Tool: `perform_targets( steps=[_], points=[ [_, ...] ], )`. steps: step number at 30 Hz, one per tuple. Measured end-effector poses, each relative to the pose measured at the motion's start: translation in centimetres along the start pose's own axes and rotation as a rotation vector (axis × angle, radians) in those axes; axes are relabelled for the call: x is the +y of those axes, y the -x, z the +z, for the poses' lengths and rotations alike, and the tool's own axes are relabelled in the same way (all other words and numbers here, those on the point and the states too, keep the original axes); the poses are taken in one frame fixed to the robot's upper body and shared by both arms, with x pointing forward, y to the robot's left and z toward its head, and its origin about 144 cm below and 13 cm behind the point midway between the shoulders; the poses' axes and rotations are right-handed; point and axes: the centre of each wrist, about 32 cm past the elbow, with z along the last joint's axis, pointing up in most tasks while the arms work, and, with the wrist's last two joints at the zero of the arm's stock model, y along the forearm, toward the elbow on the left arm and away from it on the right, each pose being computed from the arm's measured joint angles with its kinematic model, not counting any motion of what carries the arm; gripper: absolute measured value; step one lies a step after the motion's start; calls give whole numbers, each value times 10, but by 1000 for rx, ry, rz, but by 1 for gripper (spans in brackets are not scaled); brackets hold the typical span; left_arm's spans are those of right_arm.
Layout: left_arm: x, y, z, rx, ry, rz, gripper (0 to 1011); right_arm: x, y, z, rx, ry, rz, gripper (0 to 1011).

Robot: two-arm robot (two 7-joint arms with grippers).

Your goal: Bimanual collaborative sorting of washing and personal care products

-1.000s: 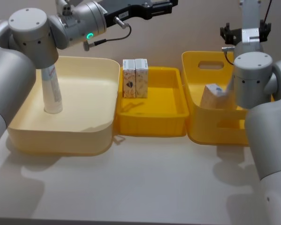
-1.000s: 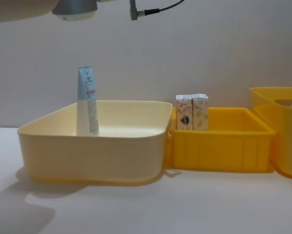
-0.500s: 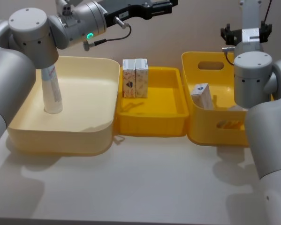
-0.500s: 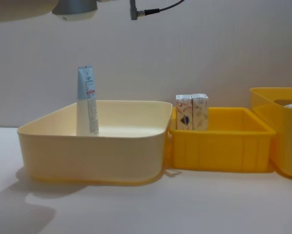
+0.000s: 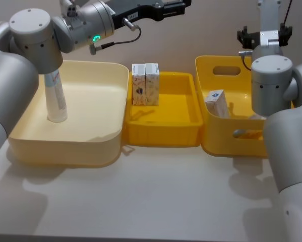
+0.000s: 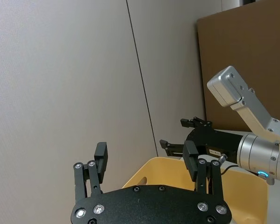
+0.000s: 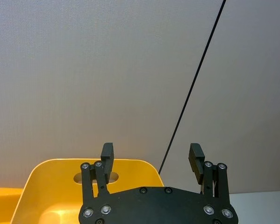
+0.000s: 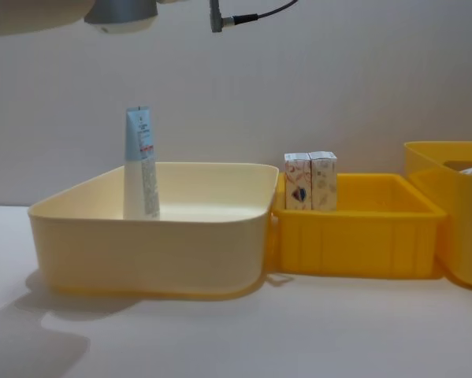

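A light-blue tube (image 5: 55, 97) (image 8: 139, 162) stands upright in the cream bin (image 5: 105, 80) (image 8: 149, 232) on the left. Two pale patterned cartons (image 5: 145, 83) (image 8: 310, 180) stand side by side at the back left of the low yellow tray (image 5: 163, 133) (image 8: 362, 232). A third carton (image 5: 217, 103) leans inside the tall yellow basket (image 5: 214, 136) (image 7: 60, 186) on the right. My left gripper (image 5: 181, 5) (image 6: 146, 161) is raised high behind the tray, open and empty. High above the basket's far side, my right gripper (image 5: 264, 31) (image 7: 151, 156) is also open and empty.
The three containers stand in a row across the back of the white table (image 5: 156, 196). A plain wall rises close behind them. In the left wrist view the right arm's gripper (image 6: 191, 140) shows farther off above the basket (image 6: 149, 172).
The carton in the right basket has shifted left and settled leaning against the basket's near-left side. Both arms have stayed where they were.
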Motion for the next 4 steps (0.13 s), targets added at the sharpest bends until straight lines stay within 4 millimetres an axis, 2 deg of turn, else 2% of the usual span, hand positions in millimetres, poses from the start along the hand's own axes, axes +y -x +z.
perform_targets(
  steps=[4],
  points=[
    [0,0,0,0,0,0,1003,0,0,0,0,1,0,1001]
  ],
)
